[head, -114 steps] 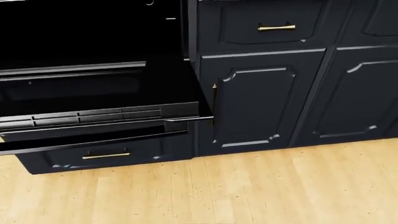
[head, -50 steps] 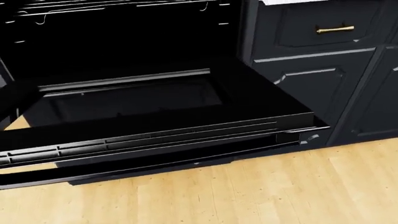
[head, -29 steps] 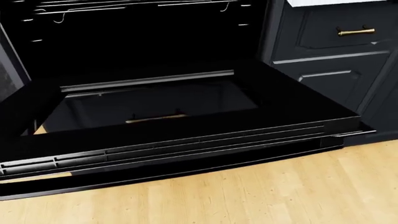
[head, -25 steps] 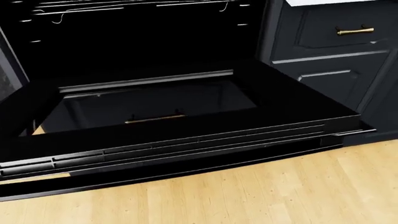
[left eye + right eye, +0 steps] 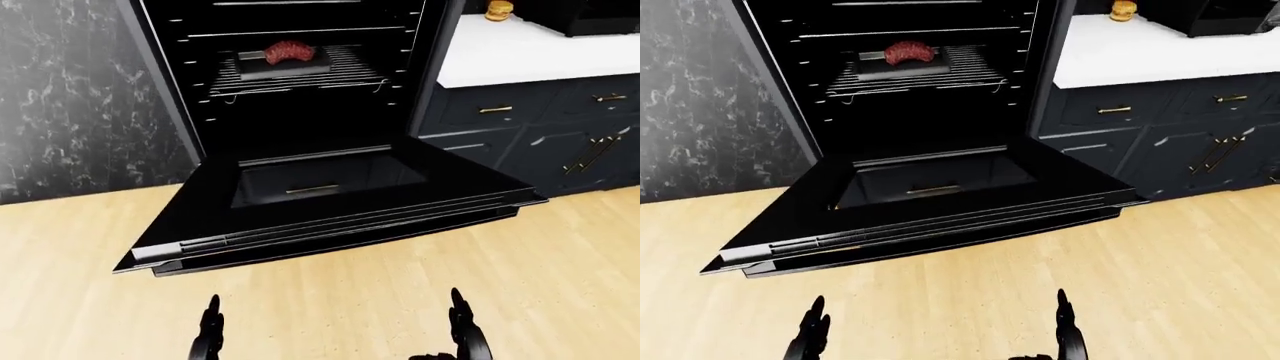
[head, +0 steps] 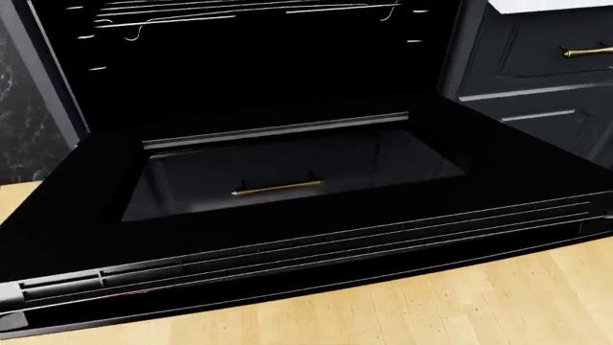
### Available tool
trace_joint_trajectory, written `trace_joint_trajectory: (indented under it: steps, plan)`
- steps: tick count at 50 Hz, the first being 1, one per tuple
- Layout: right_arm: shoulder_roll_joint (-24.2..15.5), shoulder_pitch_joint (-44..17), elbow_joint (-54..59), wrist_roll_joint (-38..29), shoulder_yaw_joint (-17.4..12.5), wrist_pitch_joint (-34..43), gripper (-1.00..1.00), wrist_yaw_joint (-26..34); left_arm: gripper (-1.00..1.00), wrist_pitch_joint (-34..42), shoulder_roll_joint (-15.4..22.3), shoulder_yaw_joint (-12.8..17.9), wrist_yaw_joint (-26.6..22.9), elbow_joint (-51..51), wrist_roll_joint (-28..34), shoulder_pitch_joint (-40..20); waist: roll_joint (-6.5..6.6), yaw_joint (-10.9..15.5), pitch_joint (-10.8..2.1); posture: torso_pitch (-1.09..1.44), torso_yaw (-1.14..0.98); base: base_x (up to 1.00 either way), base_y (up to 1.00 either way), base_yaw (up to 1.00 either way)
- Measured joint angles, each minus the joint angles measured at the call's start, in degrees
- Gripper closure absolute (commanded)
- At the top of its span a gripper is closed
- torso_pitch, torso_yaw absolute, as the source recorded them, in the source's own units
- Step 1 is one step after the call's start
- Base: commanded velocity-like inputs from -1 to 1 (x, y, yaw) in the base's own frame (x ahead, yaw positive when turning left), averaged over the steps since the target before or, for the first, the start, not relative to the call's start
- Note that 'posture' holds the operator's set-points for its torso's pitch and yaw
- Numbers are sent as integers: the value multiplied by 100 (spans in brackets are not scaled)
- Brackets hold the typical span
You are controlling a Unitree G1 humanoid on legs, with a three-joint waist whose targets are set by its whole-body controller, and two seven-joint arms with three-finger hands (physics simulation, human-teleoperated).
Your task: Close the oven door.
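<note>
The black oven (image 5: pixel 300 97) stands open, its door (image 5: pixel 330 199) folded down flat over the floor, glass window facing up. The door fills most of the head view (image 6: pixel 307 208), its near edge (image 6: pixel 287 269) low in the picture. A rack (image 5: pixel 295 71) inside holds a dark tray with red meat (image 5: pixel 288 51). My left hand (image 5: pixel 209 337) and right hand (image 5: pixel 466 337) show only as dark fingertips at the bottom of the eye views, below the door's near edge and apart from it, fingers spread and holding nothing.
A dark marble wall panel (image 5: pixel 70 97) stands left of the oven. Navy cabinets with gold handles (image 5: pixel 495 109) and a white counter (image 5: pixel 530 49) stand to the right. A small burger-like thing (image 5: pixel 498 10) sits on the counter. Light wooden floor (image 5: pixel 340 300) lies under my hands.
The whole head view has shifted: the camera has moved left and closer, so the oven door now fills the picture and the right-hand cabinets have slid to the edge.
</note>
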Motion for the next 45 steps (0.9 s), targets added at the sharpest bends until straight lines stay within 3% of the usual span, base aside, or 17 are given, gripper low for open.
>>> trace_joint_trajectory:
  steps: [2,4,8,13,16,17,21,32,34,37,39,42,45]
  plan:
    - [13,-2,6,-7,14,-1,-100,8,-100,-1,13,5,3,-2,-3,-3,-178,-9,-21,0,0,0,32,0]
    - [-36,-18,11,-6,1,35,-100,4,-100,21,-60,-13,8,-6,0,-30,-66,-90,-7,0,0,0,32,0]
    - [-43,10,37,19,-18,62,-100,-25,-100,39,-91,-59,-37,17,58,-19,-46,-113,-93,0,0,0,32,0]
    - [-48,-14,-5,14,-14,29,-100,-11,-100,-11,-45,-18,-18,-34,24,-40,371,-82,-12,0,0,0,32,0]
    - [-48,-16,15,9,-14,28,-100,-4,-100,-31,-33,-12,-15,-24,10,-18,777,-41,-64,0,0,0,32,0]
    - [17,-31,10,8,-7,42,-100,-6,-100,0,12,-2,-6,-15,4,-35,704,3,-32,0,0,0,31,0]
    - [100,-15,40,-81,79,69,-100,67,-100,20,46,41,42,5,-47,4,626,70,-57,0,0,0,32,0]
    - [20,-14,5,-24,19,18,-100,18,-100,6,17,10,-1,-1,-8,-7,-155,-12,-21,0,0,0,32,0]
    - [-31,-22,10,-22,4,44,-100,17,-100,15,-48,-1,1,-7,-10,-23,-56,-93,-9,0,0,0,32,0]
    - [-43,22,44,8,-26,68,-100,-7,-100,34,-90,-52,-40,24,39,-1,-71,-120,-79,0,0,0,32,0]
    - [-46,13,37,12,-21,62,-100,-8,-100,28,-74,-42,-48,17,47,-9,2,-100,-76,0,0,0,32,0]
    - [-49,-12,-1,10,-18,39,-100,-5,-100,0,-50,-20,-33,-25,25,-32,249,-81,-19,0,0,0,32,0]
    - [-46,-12,9,10,-17,32,-100,5,-100,-23,-43,-17,-22,-35,11,-35,596,-72,-26,0,0,0,32,0]
